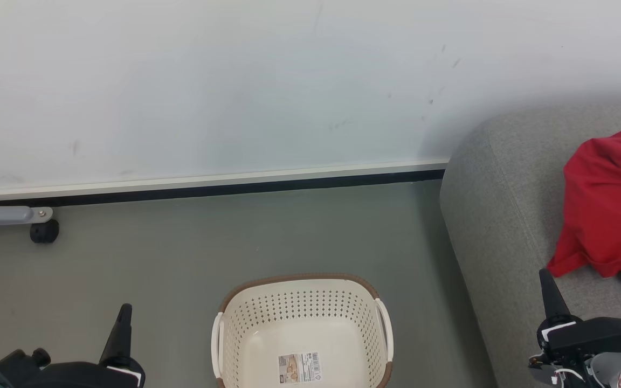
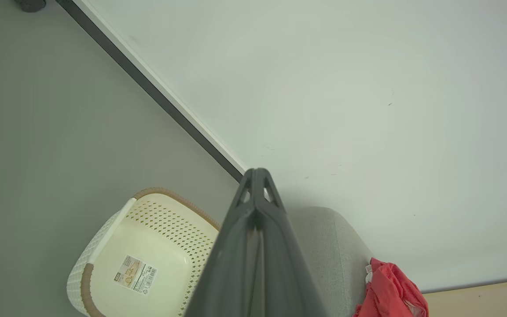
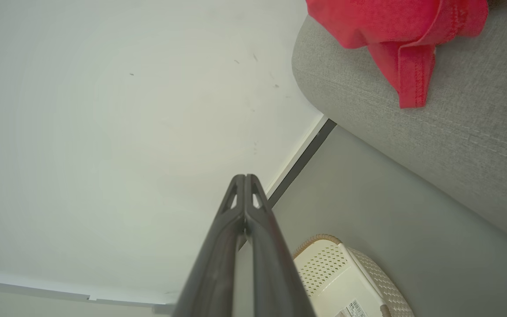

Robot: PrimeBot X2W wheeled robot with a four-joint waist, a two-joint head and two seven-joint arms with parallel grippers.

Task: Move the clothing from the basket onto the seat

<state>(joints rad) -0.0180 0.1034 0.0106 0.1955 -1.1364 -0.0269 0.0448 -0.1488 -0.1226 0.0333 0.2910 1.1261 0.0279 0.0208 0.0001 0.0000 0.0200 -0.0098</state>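
Pale wall (image 1: 235, 81) is taking up the far half, with a white skirting strip (image 1: 208, 180) running along its base over a dark gap. Grey floor (image 1: 181, 242) is spreading out below it.

The seat (image 1: 504, 215) is sitting at right, its rounded grey end butting up near the wall. The clothing (image 1: 607, 215) is lying bunched in a red heap on top of the seat, far right, with white trim showing at its far edge. The right wrist view is showing one red flap draping toward the seat's rounded edge.

The basket (image 1: 302, 302) is standing upright on the floor, near centre, apart from the seat. Its bare cream bottom is showing.

Left gripper (image 1: 125, 312) is hovering near left, over the floor and left of the basket. Its fingers are pressing together and gripping nothing. Right gripper (image 1: 545, 277) is hovering near right over the seat, close to the clothing's near-left corner. Its fingers are also closing flat on each other, with nothing between them.

A black caster (image 1: 44, 231) on a grey metal leg (image 1: 3, 214) is sitting far left by the skirting.

A barcode label (image 1: 299, 368) is sticking to the basket's bottom.
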